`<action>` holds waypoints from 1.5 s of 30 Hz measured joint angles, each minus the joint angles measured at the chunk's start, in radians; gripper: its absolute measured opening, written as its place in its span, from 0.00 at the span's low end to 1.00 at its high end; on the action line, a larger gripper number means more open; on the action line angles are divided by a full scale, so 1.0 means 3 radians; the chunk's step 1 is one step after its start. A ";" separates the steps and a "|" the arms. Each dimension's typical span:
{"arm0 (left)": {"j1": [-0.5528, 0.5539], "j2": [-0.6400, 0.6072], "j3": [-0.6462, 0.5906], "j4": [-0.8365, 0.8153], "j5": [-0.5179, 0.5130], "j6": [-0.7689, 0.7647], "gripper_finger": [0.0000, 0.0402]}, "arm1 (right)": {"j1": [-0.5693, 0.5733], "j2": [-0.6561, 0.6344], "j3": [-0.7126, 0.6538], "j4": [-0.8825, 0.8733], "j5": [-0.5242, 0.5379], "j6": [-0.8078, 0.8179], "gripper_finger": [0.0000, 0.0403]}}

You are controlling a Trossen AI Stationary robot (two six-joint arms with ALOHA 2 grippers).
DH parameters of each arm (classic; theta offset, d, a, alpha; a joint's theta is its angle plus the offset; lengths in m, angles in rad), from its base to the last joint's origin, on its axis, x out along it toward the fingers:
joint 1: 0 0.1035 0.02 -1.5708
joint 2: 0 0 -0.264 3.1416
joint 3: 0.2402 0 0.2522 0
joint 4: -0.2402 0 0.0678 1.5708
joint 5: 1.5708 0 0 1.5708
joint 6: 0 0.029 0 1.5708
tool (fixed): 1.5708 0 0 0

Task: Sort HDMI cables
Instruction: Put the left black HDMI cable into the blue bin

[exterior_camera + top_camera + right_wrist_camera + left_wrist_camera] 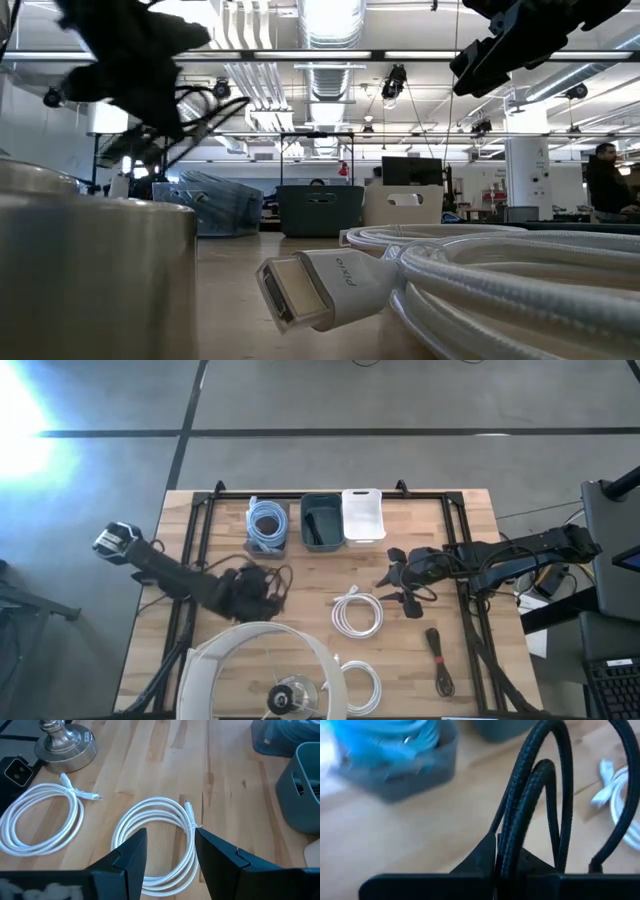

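My left gripper [255,592] is shut on a black HDMI cable coil [268,582], near the table's left side, short of the bin of light blue cables [267,525]. In the low view the black cable [190,110] hangs clear of the table. My right gripper [395,575] is open and hovers above a white coil [357,612] that lies flat on the wood; in the right wrist view this white coil [155,840] shows between its fingers [131,855]. A second white coil [360,685] and a black bundle [438,658] lie near the table's near edge. My left gripper pinches several strands of the black cable's loop [506,845] between its two fingers. The braided loops [540,775] stand out beyond the fingertips. The coil is lifted clear of the table and hangs beside the gripper [130,50].
Three bins stand along the far edge: the blue-cable bin, a dark teal bin [322,522] with something black inside, and a white bin [362,515]. A round white lamp [262,670] with a metal base [65,745] stands at the near edge. A white connector [310,285] lies close to the low camera.
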 joint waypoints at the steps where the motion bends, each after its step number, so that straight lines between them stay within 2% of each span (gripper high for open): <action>1: 0.0108 0.0003 0.0001 0.0135 0.0003 0.0200 0.04 | 0.0000 0.0000 0.0000 0.0001 0.0002 0.0000 0.40; 9: 0.0989 0.0017 -0.0029 0.1728 0.0067 0.1857 0.03 | 0.0000 0.0000 0.0000 0.0003 0.0014 -0.0022 0.42; 13: 0.1376 0.0019 -0.0026 0.2398 0.0521 0.2469 0.05 | 0.0000 0.0000 0.0000 0.0003 0.0014 -0.0025 0.42; 16: 0.1611 0.0022 -0.0030 0.2615 0.0712 0.2769 0.04 | 0.0000 0.0000 0.0000 0.0003 0.0015 -0.0025 0.41; 23: 0.1996 0.0023 -0.0035 0.3039 0.0720 0.2970 0.04 | 0.0000 0.0000 0.0000 0.0004 0.0017 -0.0026 0.39; 29: 0.2154 0.0093 -0.0041 0.3137 0.0785 0.2930 0.04 | 0.0000 0.0000 0.0000 0.0007 0.0018 -0.0027 0.38; 33: 0.2192 0.0363 -0.0041 0.3415 0.0824 0.2915 0.02 | 0.0000 -0.0003 -0.0005 0.0023 0.0020 -0.0027 0.39; 37: 0.2283 0.0702 -0.0017 0.3722 0.0832 0.2924 0.04 | 0.0000 -0.0003 -0.0010 0.0023 0.0023 -0.0027 0.40; 45: 0.2506 0.1252 0.0188 0.3774 0.0832 0.2757 0.03 | 0.0000 -0.0003 -0.0037 0.0014 0.0023 -0.0013 0.38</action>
